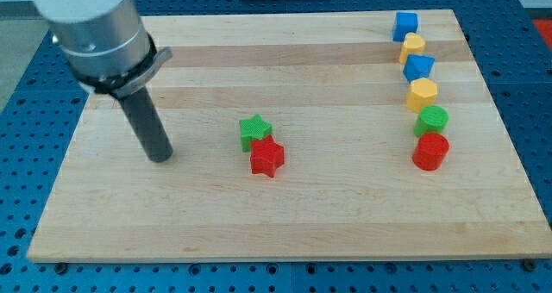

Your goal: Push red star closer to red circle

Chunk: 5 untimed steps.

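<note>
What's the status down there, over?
My tip left of both stars, touching nothing. Red star against green star. Red circle far right, path open.

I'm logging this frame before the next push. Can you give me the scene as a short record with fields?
tip: my tip rests on the board, to the view's left of both stars, touching neither
red star: touching green star above it
red circle: view's right, bottom of a column
column above: green circle, yellow block, blue block, yellow block, blue block

Grey metal cylinder housing, black collar, straight dark rod, my tip [160, 158].
</note>
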### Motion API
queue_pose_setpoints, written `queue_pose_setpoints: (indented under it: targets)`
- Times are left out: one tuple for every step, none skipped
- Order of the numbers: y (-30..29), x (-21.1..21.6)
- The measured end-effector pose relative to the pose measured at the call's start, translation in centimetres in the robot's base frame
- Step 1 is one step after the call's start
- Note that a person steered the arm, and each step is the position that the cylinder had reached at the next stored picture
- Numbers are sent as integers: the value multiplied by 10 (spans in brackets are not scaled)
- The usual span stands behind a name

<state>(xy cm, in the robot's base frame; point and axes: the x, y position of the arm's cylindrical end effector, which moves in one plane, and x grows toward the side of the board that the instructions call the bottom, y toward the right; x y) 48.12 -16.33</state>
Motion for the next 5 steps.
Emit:
queue_pose_setpoints:
  targets:
    - [59,10]
    - [113,11]
    - [141,13]
    - [178,32]
    - [218,41]
